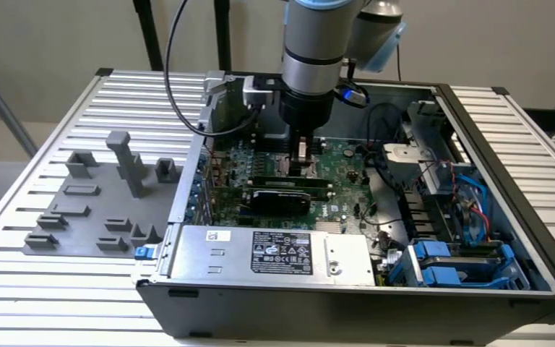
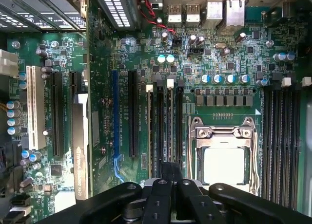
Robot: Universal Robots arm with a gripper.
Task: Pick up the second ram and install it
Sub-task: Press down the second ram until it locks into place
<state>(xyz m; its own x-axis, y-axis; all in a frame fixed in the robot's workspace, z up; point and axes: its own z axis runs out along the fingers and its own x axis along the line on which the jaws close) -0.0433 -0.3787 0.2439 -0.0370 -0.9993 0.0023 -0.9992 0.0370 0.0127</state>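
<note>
My gripper [image 1: 303, 166] reaches down into the open computer case, low over the green motherboard [image 1: 347, 160]. In the wrist view its black fingers [image 2: 165, 177] stand close together at the row of memory slots beside the processor socket [image 2: 224, 158]. The second ram [image 2: 169, 121] appears edge-on as a thin dark strip running away from the fingertips, in line with a slot. The gripper [image 2: 170, 171] looks shut on it near the middle. How deep it sits in the slot cannot be seen.
A grey holder plate with upright blocks [image 1: 104, 195] lies on the slatted table at the exterior view's left. Inside the case are a black expansion card [image 1: 277, 194], a silver power supply [image 1: 272, 253], loose cables [image 1: 384, 166] and blue drive cages [image 1: 451, 264].
</note>
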